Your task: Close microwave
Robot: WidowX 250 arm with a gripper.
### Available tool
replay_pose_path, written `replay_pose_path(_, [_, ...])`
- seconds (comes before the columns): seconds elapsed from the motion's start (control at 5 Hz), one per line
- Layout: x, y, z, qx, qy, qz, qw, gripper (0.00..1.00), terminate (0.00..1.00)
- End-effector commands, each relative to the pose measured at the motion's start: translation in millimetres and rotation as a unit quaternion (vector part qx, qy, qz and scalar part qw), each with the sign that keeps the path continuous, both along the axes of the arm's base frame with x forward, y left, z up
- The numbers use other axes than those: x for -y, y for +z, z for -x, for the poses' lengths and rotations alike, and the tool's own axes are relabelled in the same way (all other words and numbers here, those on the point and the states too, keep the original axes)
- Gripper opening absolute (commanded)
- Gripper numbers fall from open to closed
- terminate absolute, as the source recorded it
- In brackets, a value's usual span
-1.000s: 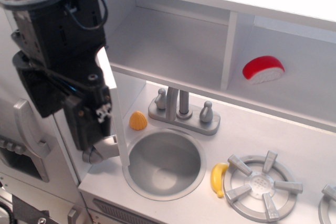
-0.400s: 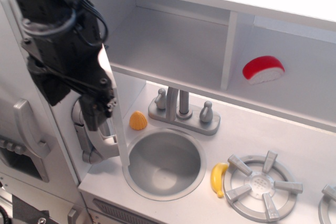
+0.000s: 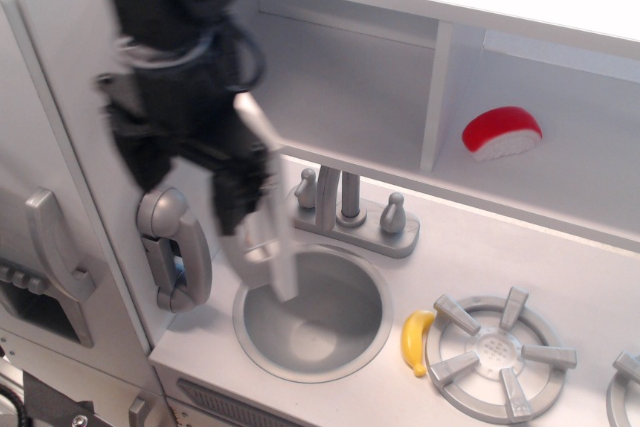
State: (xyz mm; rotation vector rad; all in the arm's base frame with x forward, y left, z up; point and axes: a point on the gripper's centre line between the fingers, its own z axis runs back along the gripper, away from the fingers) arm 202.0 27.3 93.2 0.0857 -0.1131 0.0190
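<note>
The microwave is the light grey open compartment (image 3: 330, 87) under the top shelf. Its door (image 3: 268, 197) shows edge-on as a thin white panel, motion-blurred, slanting down over the sink's left rim. The window, buttons and handle face away and cannot be made out. My black gripper (image 3: 238, 202) is blurred and sits against the door's left face; its fingers cannot be made out.
A grey phone handset (image 3: 175, 247) hangs on the left wall, beside a tall side panel with a curved grey handle (image 3: 55, 257). Below are the sink (image 3: 330, 342), faucet (image 3: 350, 207), yellow banana (image 3: 415, 340) and burner (image 3: 495, 352). A red-and-white piece (image 3: 500, 132) sits in the right cubby.
My arm has moved right and the door has swung right with it, from beside the left wall to over the sink. The phone handset is now uncovered; the small orange piece is hidden.
</note>
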Motion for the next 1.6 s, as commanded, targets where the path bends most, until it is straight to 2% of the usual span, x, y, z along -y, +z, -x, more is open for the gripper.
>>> replay_pose_path(0.0, [7,26,-31,0.052,0.031,0.019,0.9980,1.00,0.00])
replay_pose_path(0.2, [17,28,-50,0.071,0.039,0.022,0.9964,1.00,0.00])
replay_pose_path(0.4, [24,25,-66,0.075,0.051,0.028,0.9955,1.00,0.00])
replay_pose_path(0.8, [36,16,-85,0.078,0.070,0.036,0.9939,1.00,0.00])
replay_pose_path(1.0, [41,17,-95,0.095,0.072,0.038,0.9921,1.00,0.00])
replay_pose_path(1.4, [43,26,-116,0.177,0.098,0.056,0.9778,1.00,0.00])
